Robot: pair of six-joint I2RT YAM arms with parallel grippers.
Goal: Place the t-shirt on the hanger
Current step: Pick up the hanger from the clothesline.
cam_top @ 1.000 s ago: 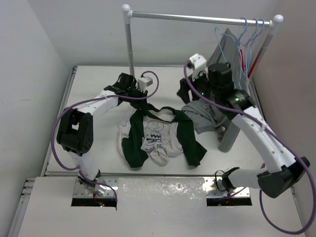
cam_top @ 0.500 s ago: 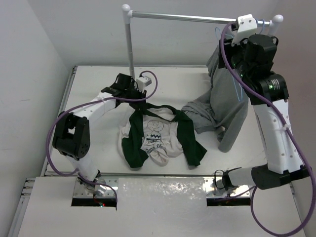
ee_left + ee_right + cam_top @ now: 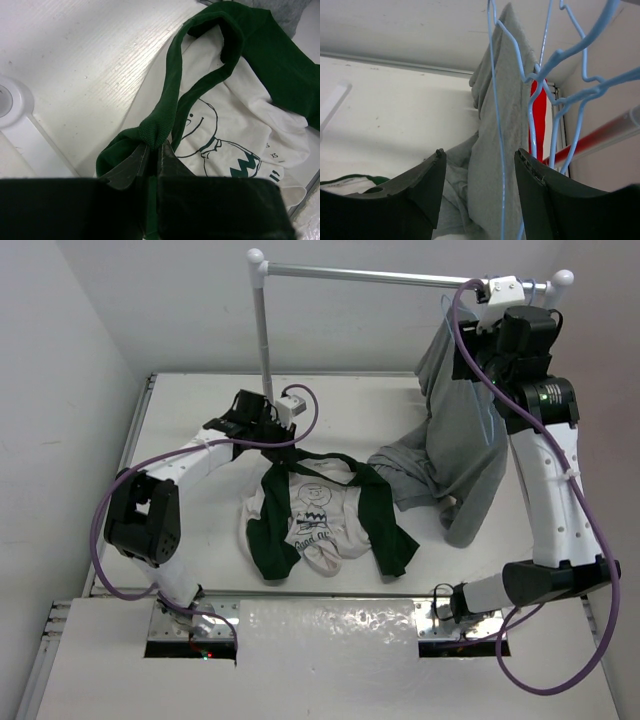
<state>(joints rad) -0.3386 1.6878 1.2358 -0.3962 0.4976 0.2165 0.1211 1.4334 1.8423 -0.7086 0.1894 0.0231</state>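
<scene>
Collar pinch on the left: our left gripper point(image 3: 154, 150) is clamped on the dark green collar point(image 3: 170, 100) of the t-shirt point(image 3: 310, 515), which lies crumpled on the table point(image 3: 180, 420), cartoon face up. Over right, our right gripper point(image 3: 480, 165) sits up by the rail point(image 3: 400, 278), jaws spread around a wire of the pale-blue hanger point(image 3: 496, 125), so we reckon we're fetching the hanger; next it should close on that wire and unhook it cleanly

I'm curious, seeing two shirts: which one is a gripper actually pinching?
The white t-shirt with green sleeves: the left gripper is shut on its green collar. The grey shirt hangs from the rack, not pinched.
</scene>
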